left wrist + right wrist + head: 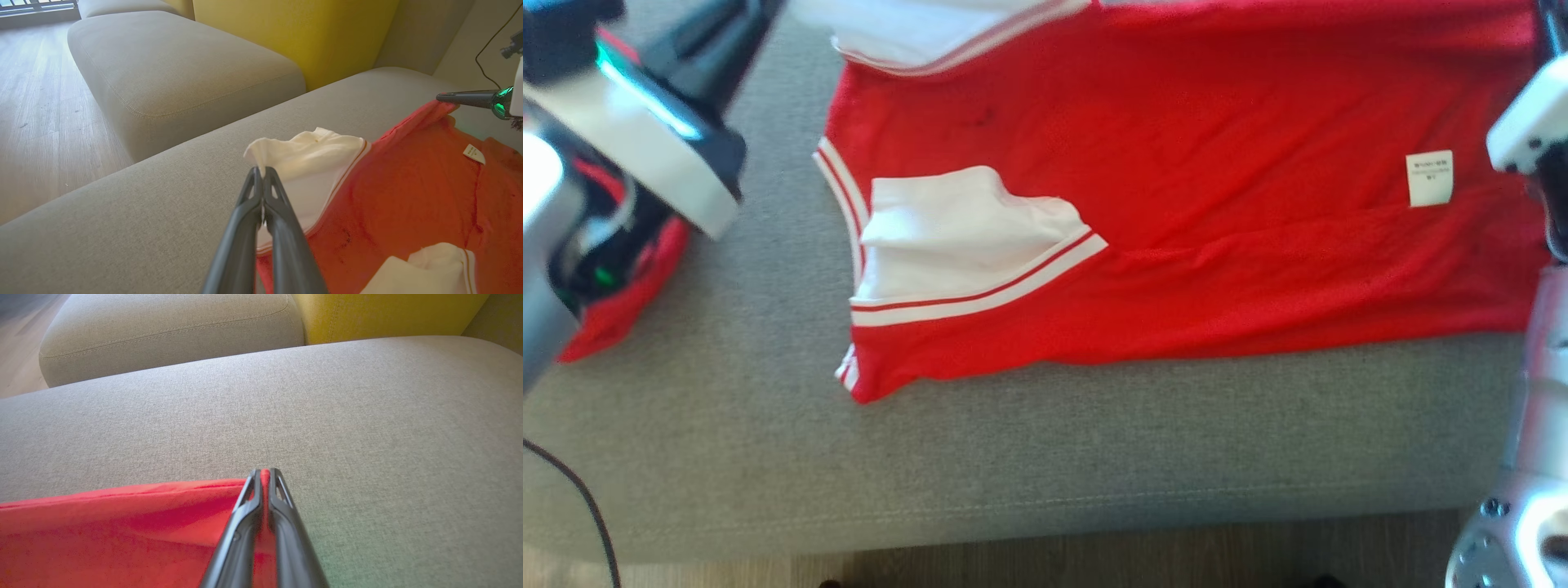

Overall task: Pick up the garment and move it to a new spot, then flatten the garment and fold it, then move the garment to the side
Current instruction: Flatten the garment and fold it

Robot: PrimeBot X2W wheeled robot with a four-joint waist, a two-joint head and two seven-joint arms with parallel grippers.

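Now the left gripper (263,172) pinched the white sleeve (310,155) of the shirt (408,196) at its tips. The right gripper (264,473) pinched the red edge, and the shirt lay left of its fingers on the sofa (367,416).

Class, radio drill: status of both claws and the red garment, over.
Left claw shut on white sleeve of red-and-white fabric jersey. Right claw shut on its red edge. Jersey spread on grey fabric sofa cushion; nothing seen blocking.
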